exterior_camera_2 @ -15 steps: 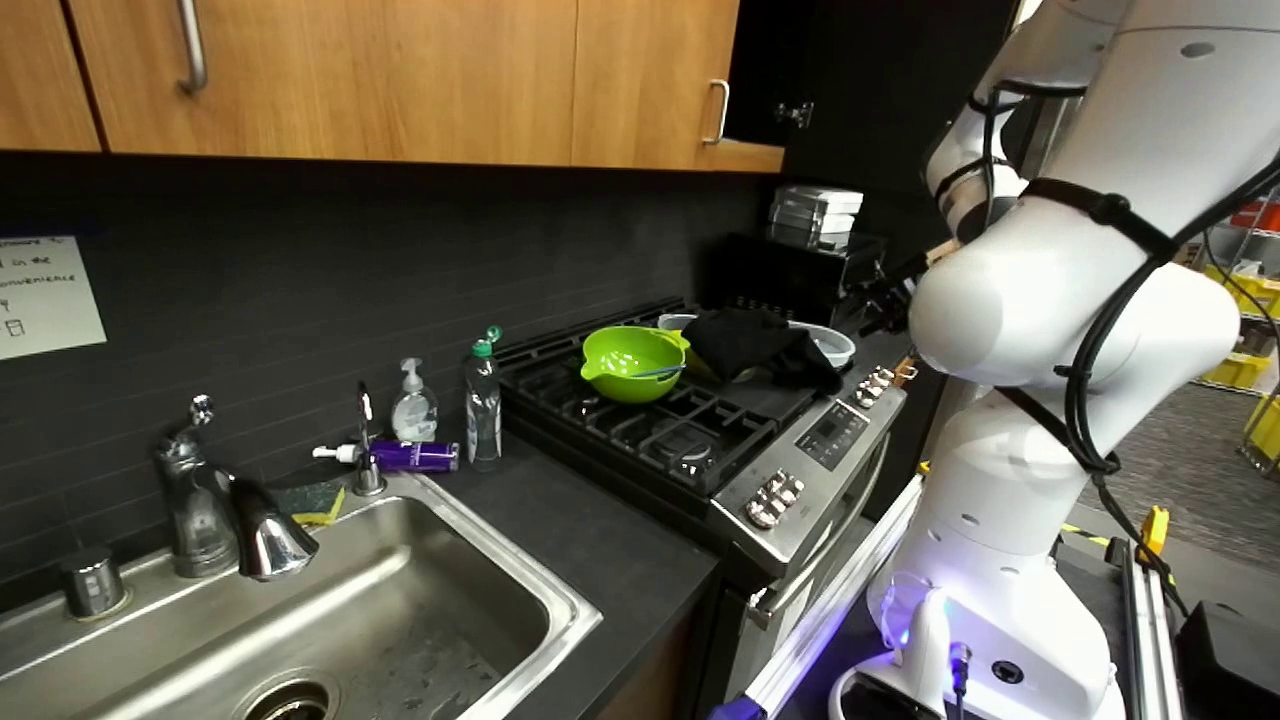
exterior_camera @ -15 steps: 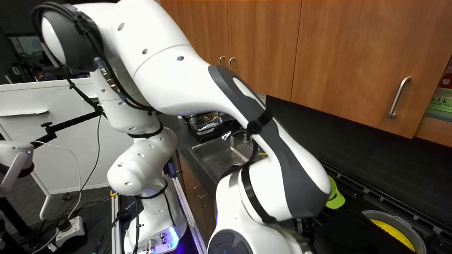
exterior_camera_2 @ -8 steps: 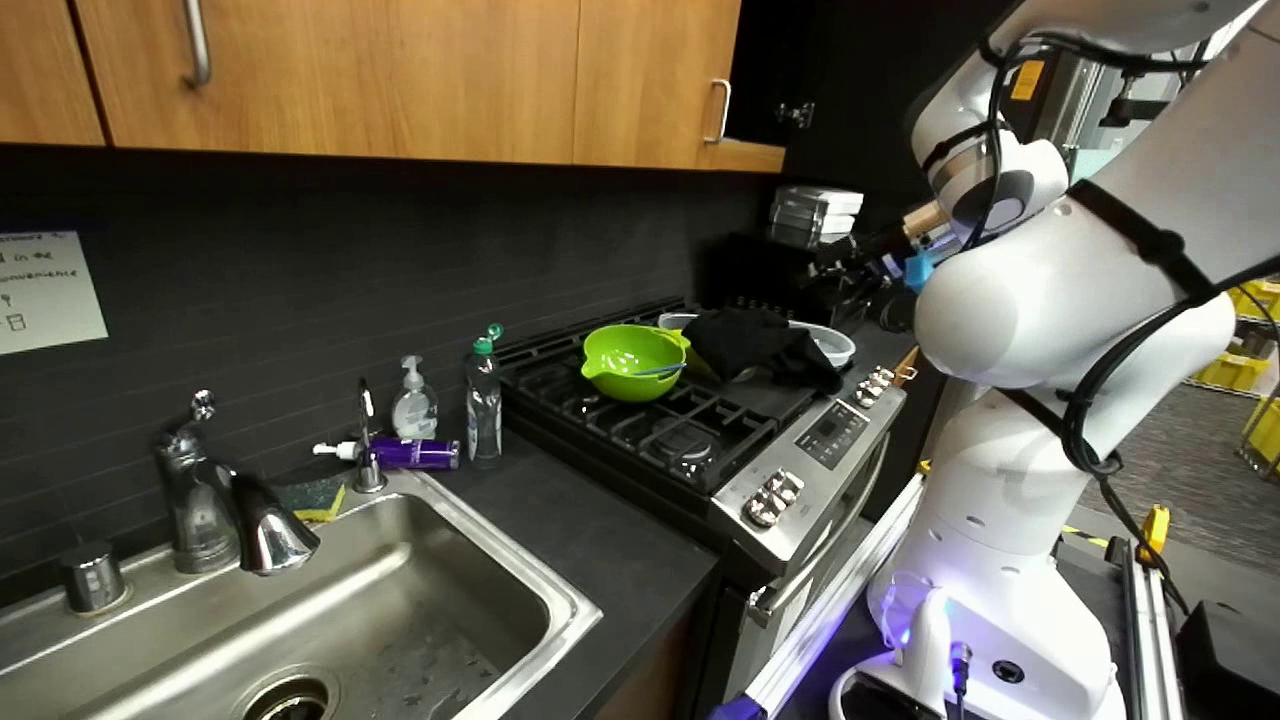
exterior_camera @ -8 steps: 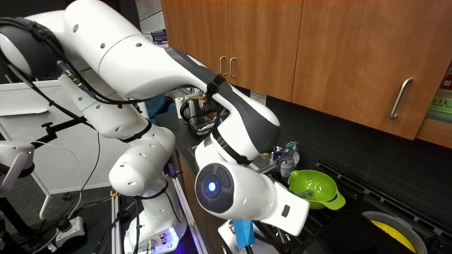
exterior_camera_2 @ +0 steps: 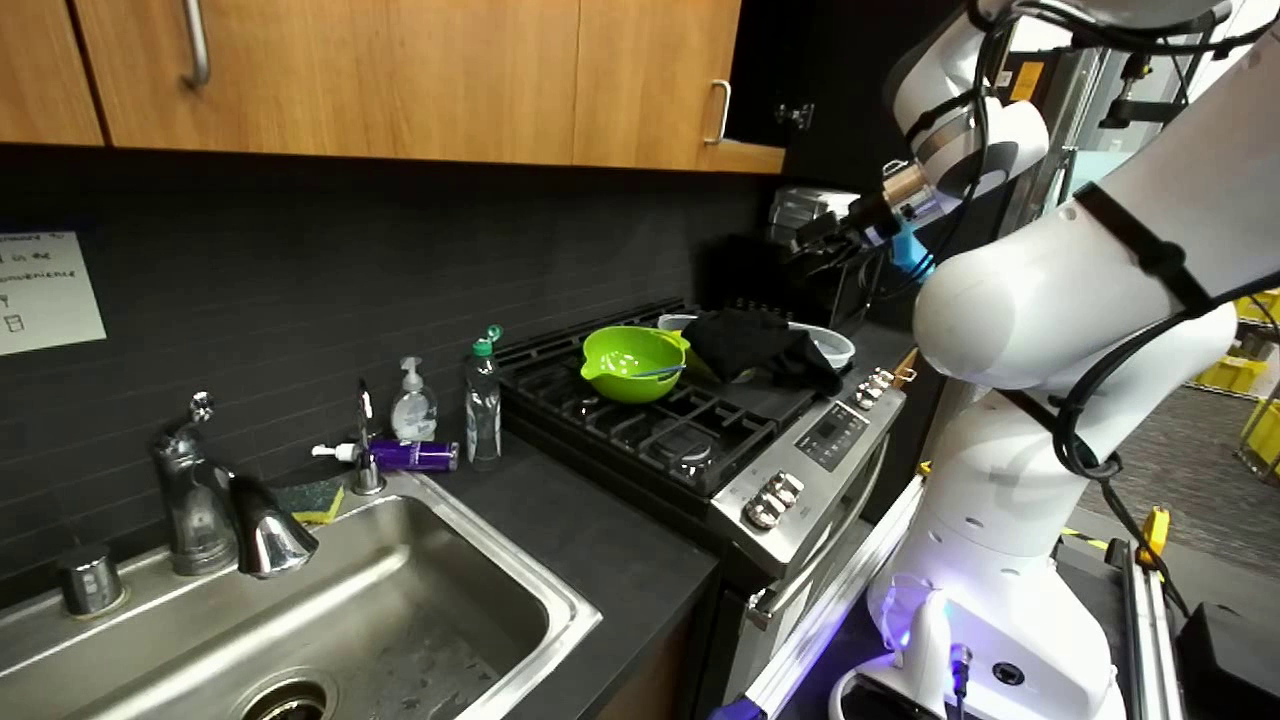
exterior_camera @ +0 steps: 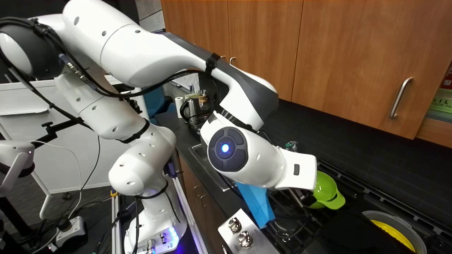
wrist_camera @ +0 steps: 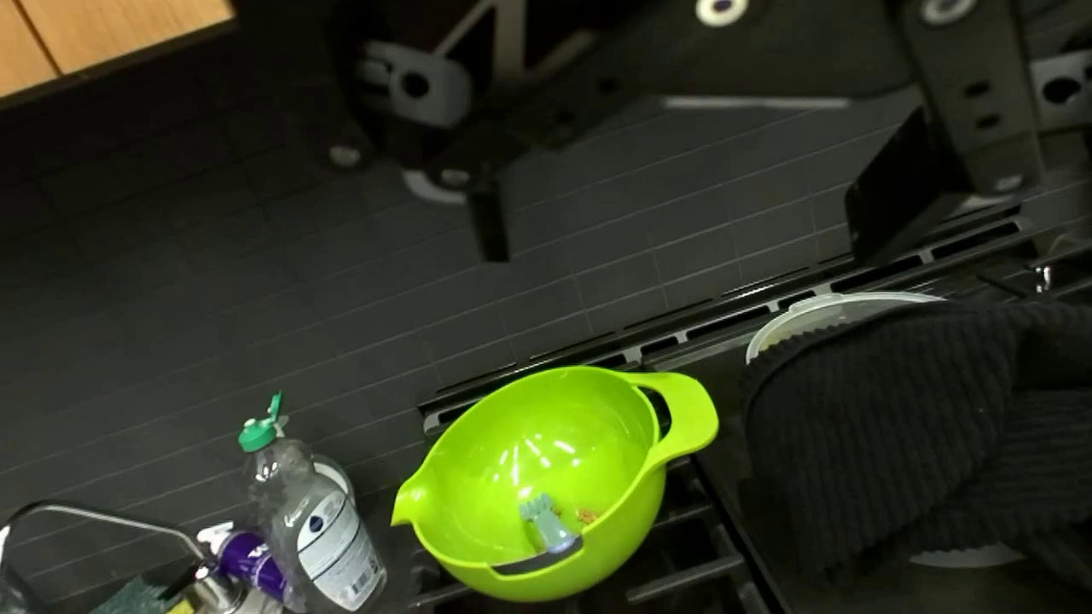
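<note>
Bottle, green-capped, stands in the wrist view left of the lime-green bowl, which rests on the stove with a pale-blue utensil inside. Farther right and higher hangs the gripper, its jaws spread wide; rightmost, black cloth partly covers a pale container.

A lime-green bowl colors the lower center of your wrist view, with ribbed black cloth at right and a purple bottle lower left.

White glare inside green bowl.
</note>
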Available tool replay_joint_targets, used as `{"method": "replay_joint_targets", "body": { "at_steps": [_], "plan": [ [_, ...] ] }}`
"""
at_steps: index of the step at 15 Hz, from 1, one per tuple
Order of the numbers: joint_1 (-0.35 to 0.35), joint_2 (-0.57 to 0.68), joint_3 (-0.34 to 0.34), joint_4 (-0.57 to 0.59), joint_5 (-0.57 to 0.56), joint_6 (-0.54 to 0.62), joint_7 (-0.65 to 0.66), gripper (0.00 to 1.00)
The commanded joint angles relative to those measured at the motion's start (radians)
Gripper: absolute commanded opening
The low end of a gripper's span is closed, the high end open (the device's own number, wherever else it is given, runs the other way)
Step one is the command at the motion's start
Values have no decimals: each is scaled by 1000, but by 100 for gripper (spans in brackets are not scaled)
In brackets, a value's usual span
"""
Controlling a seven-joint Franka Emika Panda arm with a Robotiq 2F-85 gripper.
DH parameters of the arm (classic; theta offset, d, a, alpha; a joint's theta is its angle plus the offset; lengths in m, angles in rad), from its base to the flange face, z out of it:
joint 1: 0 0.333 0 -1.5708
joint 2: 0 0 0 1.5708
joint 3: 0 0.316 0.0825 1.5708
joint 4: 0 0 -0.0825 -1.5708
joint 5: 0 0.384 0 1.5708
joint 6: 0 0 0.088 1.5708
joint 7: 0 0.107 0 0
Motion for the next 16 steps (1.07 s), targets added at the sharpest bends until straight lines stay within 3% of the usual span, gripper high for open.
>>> {"method": "replay_joint_targets", "body": {
  "at_steps": [1, 8, 9, 16],
  "plan": [
    [-18, 1, 112, 0, -1, 58, 29, 100],
    [-26, 7, 292, 0, 42, 151, 76, 100],
    [-5, 5, 251, 0, 20, 123, 69, 100],
    [-18, 6, 277, 0, 26, 135, 75, 100]
  ]
}}
